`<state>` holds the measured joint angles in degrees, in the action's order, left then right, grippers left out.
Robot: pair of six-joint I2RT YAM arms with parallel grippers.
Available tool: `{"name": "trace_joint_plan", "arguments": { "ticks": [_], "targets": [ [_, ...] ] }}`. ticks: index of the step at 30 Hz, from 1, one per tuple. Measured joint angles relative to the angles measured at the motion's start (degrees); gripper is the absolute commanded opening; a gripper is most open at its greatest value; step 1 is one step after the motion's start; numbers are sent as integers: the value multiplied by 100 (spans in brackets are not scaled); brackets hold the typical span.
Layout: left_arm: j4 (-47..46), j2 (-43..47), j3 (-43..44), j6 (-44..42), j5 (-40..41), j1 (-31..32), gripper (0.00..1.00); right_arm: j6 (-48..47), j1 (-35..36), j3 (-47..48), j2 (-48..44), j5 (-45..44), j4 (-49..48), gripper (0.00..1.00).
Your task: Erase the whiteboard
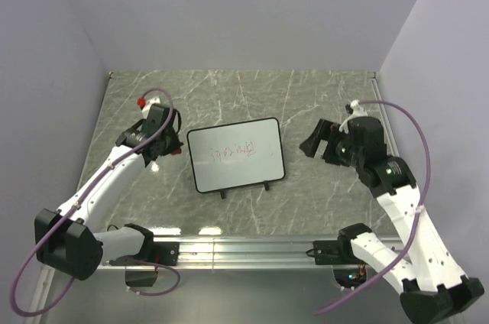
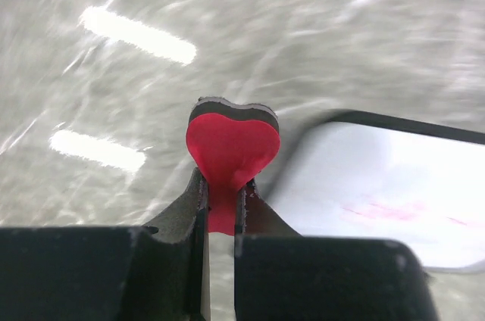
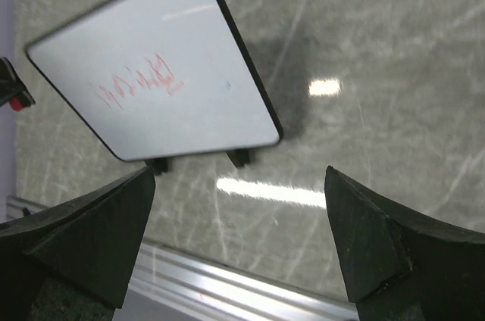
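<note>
Red scribbles (image 1: 234,150) mark the whiteboard (image 1: 229,171), resting at the middle of the grey marbled counter (image 1: 321,202); erasing looks not yet begun. The left end effector (image 2: 220,200) clamps a red heart-shaped eraser (image 2: 233,147) (just beside the board's left edge); the right end effector (image 3: 239,219) gapes, empty. Pale lilac walls (image 1: 229,11) enclose three sides.

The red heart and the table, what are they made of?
The red heart held in the left hand looks like soft matte foam, with a black layer on one face. The table looks like grey stone or a stone-print sheet, polished: it shows white veins and bright light reflections.
</note>
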<state>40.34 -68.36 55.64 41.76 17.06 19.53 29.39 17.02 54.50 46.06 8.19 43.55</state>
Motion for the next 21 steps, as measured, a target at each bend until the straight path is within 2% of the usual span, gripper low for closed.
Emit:
{"name": "trace_joint_plan", "arguments": {
  "ticks": [5,10,16,21],
  "targets": [
    [210,-48,955,-11,155,584,0,-61,0,634,667,192,-566,100],
    [304,-380,1725,85,317,1220,0,-70,-46,695,1250,811,-1180,100],
    [546,-1530,2671,225,544,2273,0,149,-654,232,2074,1412,-2050,99],
    [721,-2485,3296,284,682,2824,0,487,-1088,-345,2736,1954,-2876,99]
  ]
}}
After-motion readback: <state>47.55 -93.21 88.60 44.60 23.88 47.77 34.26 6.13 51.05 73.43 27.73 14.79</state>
